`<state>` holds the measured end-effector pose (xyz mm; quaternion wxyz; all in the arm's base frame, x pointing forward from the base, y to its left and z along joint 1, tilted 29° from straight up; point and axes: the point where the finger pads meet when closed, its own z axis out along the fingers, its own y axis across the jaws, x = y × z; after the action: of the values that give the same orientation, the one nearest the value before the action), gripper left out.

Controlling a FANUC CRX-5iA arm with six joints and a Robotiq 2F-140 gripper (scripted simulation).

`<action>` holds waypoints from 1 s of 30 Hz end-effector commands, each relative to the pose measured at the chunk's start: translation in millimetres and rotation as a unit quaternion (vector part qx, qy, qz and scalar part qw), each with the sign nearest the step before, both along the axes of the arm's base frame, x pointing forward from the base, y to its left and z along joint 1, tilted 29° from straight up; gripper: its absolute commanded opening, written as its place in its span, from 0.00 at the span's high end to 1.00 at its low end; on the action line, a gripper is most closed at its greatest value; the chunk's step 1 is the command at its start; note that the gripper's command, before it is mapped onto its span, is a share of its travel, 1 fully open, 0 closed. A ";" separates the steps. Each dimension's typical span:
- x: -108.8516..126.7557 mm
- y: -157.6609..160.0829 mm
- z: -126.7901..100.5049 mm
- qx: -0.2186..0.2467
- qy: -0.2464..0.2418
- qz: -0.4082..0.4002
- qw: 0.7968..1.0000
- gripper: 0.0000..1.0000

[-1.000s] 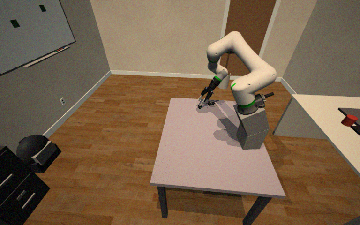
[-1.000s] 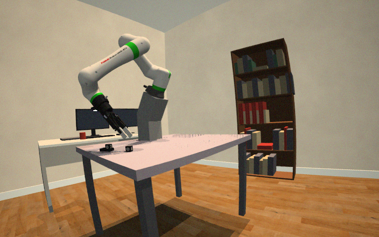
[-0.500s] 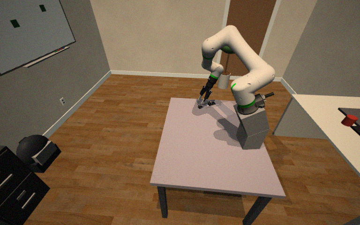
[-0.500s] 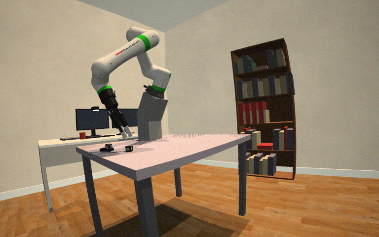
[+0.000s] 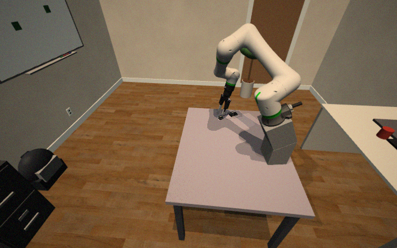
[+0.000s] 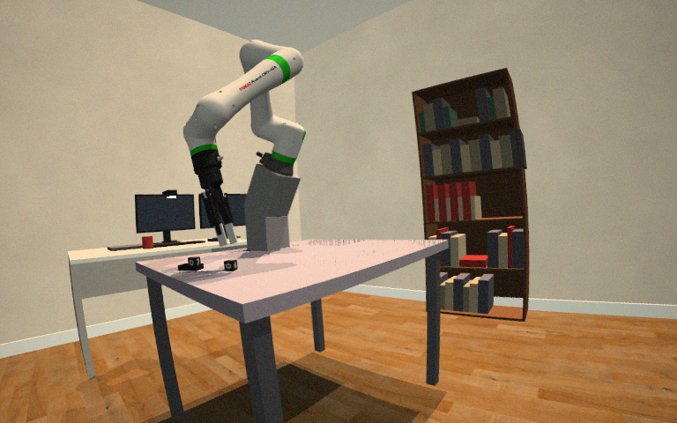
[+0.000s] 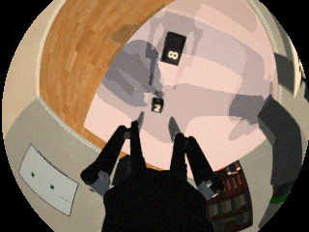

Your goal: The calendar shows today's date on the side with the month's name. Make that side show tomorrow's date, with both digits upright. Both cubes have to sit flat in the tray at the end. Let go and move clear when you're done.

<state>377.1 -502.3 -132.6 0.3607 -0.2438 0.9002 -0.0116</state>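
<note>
Standing moderately apart and empty, the fingers (image 5: 222,111) (image 6: 227,243) hover above the surface (image 5: 231,181) (image 6: 319,269) (image 7: 212,137), where the loose cube (image 5: 220,118) (image 6: 230,265) (image 7: 156,104), probably light and rigid, invites a square side-face grip, the tray (image 5: 231,115) (image 6: 182,267) (image 7: 175,36) lying beyond.

Dim, grainy pics w/ hard shadows

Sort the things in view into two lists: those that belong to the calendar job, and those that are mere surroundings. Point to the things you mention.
Job:
- loose black cube (image 5: 220,117) (image 6: 230,265) (image 7: 157,104) with white digits
- black tray (image 5: 236,113) (image 6: 182,267) (image 7: 175,41)
- black digit cube in the tray (image 5: 232,115) (image 6: 194,266) (image 7: 172,55)
- black two-fingered pincer (image 5: 222,111) (image 6: 227,243) (image 7: 156,119)

Surroundings:
- red cylindrical mug (image 5: 384,133) (image 6: 147,242)
- white plant pot (image 5: 247,89)
</note>
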 end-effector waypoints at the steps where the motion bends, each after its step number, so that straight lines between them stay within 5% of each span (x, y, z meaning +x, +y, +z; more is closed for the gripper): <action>1: -1.2 3.4 -3.6 -0.011 0.042 -0.007 0.999 0.53; 6: 1.2 2.1 0.3 -0.047 0.104 -0.023 0.993 0.53; 12: 5.0 2.6 4.3 -0.055 0.112 -0.026 0.992 0.53; 13: 5.0 2.6 4.3 -0.055 0.112 -0.026 0.992 0.00; 30: 5.0 2.6 4.3 -0.055 0.112 -0.026 0.992 0.00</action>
<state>382.3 -499.5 -128.5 0.2429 -0.2398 0.9390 -0.0430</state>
